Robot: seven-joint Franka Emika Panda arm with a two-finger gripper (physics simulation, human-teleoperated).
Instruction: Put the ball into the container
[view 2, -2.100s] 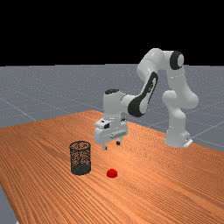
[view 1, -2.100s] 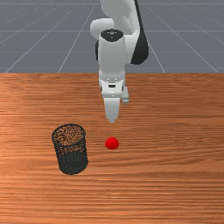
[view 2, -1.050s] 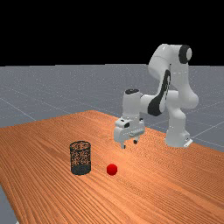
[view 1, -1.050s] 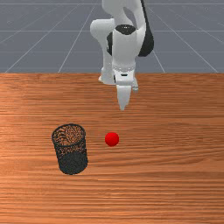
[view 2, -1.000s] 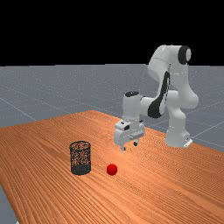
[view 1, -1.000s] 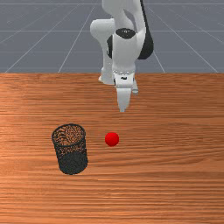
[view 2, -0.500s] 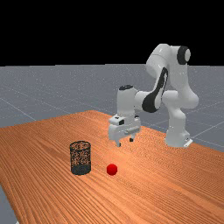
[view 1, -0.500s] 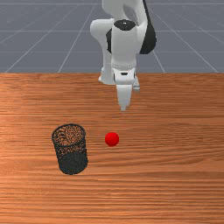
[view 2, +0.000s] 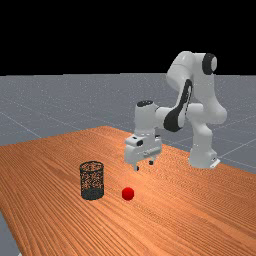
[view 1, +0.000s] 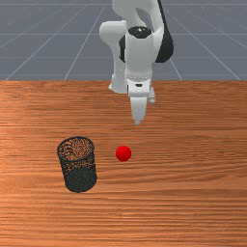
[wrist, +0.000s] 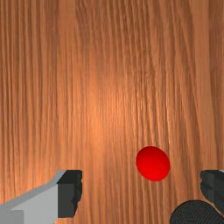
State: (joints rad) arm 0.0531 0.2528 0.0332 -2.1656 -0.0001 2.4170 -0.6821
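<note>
In the far view my gripper (view 2: pixel 144 165) hangs above the table, open with nothing between its fingers. The front view has the gripper (view 1: pixel 138 122) behind the red ball (view 1: pixel 123 153) and a little to the right of it. On the wood, whole and round, lies the ball (view 2: pixel 128 193), apart from the black mesh container (view 2: pixel 92 181). That container (view 1: pixel 78 169) stands upright at the front view's left of the ball. Looking down in the wrist view, the ball (wrist: pixel 152 163) appears between the wide-apart fingers of the gripper (wrist: pixel 141 193), well below them; part of the container (wrist: pixel 195 213) shows beside one finger.
The wooden table (view 1: pixel 193 193) extends around the ball and container. The container's open rim (view 2: pixel 92 164) stands higher than the ball. Behind my hand is the arm's base (view 2: pixel 202 155), at the table's far side.
Since the oldest frames, my hand has moved back toward the base and to the front view's right; lately it dipped slightly. The ball, earlier seeming partly sunk in the wood, sits a little higher.
</note>
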